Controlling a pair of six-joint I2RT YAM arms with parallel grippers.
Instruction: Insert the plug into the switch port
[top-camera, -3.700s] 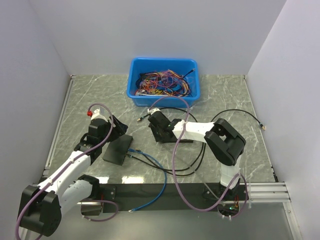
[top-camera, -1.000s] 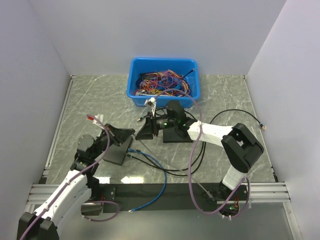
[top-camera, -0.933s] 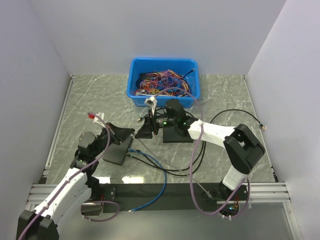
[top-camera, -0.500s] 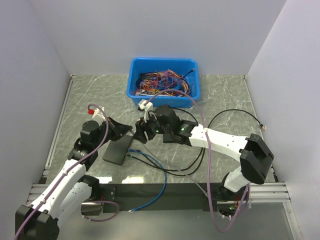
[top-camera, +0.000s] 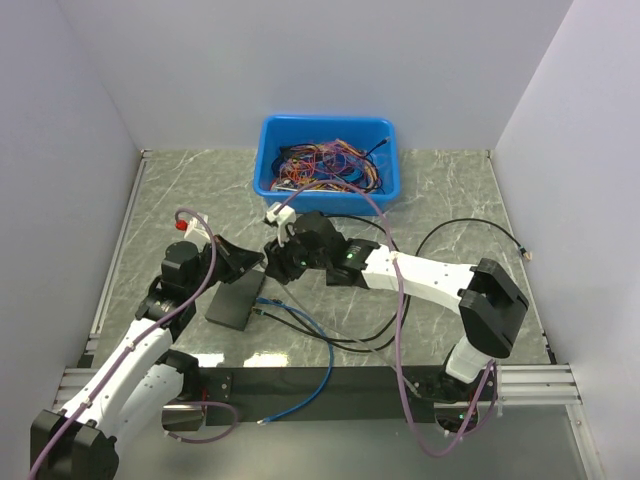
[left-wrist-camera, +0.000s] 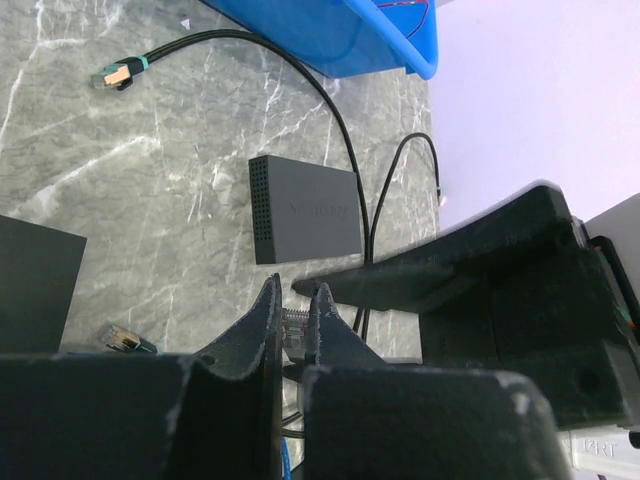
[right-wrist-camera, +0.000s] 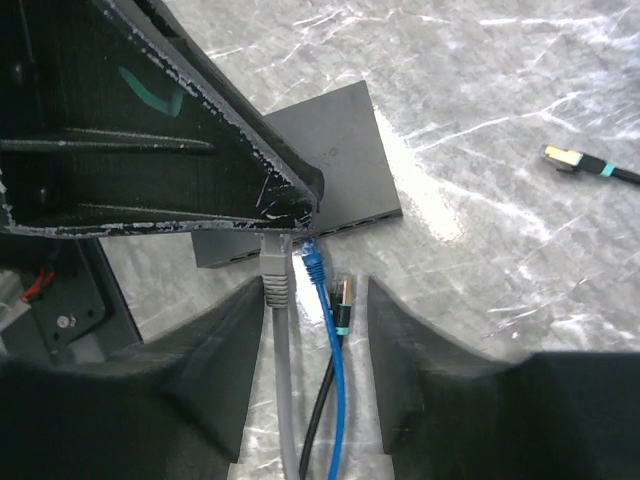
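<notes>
A grey plug (right-wrist-camera: 277, 265) on a grey cable hangs pinched between the fingers of my left gripper (left-wrist-camera: 293, 300), which is shut on it well above the table. The switch (top-camera: 232, 302) is a flat dark box lying below and beside that gripper. The switch port row (right-wrist-camera: 350, 224) runs along the box's long edge that faces the right arm. My right gripper (right-wrist-camera: 313, 290) stands open just short of that edge, tips almost meeting the left gripper (top-camera: 250, 262). The grey cable passes between its fingers, close to one pad.
A blue plug (right-wrist-camera: 313, 262) and a black plug with a teal band (right-wrist-camera: 341, 295) lie before the ports, on the table well below the right fingers. A second dark box (left-wrist-camera: 305, 210) and a gold-tipped black cable (left-wrist-camera: 115, 73) lie behind. A blue bin (top-camera: 327, 160) of wires stands at the back.
The right gripper has reached left until its tips sit beside the left gripper, and its jaws have widened. The left gripper has lifted slightly off the switch, now holding the plug.
</notes>
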